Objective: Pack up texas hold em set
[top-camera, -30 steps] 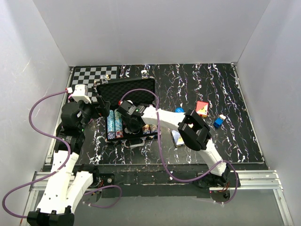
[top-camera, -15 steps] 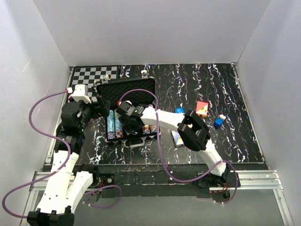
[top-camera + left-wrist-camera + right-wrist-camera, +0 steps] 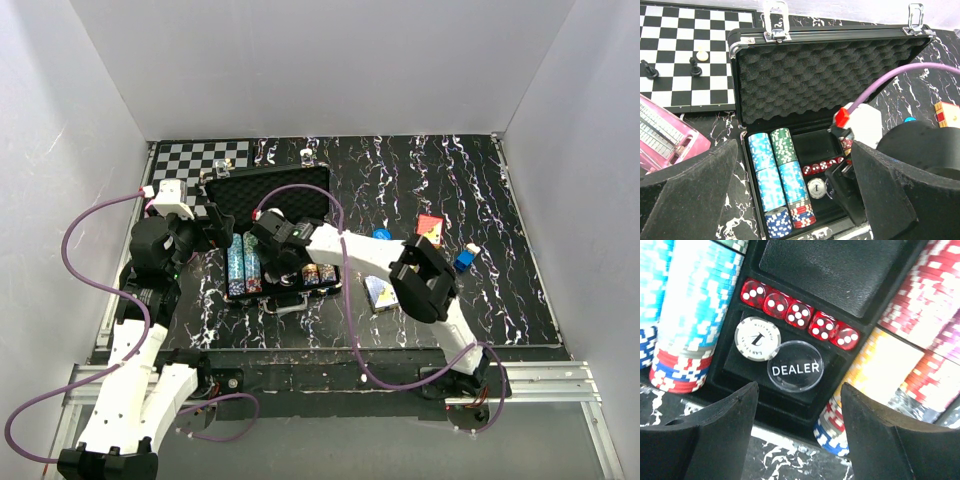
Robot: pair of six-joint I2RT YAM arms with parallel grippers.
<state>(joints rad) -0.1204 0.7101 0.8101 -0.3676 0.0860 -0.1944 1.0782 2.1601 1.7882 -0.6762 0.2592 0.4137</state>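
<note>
Now the dealer button [image 3: 795, 369] is seen in the case [image 3: 815, 146] beneath the right end effector [image 3: 797, 392], spread wide and empty, as is the left end effector [image 3: 795, 150]; a straight lift is advised. The case is laid open on the bench [image 3: 430, 180], lid [image 3: 815, 75] raised rearward, long axis left-right.

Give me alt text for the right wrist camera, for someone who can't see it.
The right gripper hangs open over the middle of the case, where a clear DEALER button touches a white round button beside a row of five red dice. Chip rows flank them: blue-white at left, red and yellow at right.
</note>
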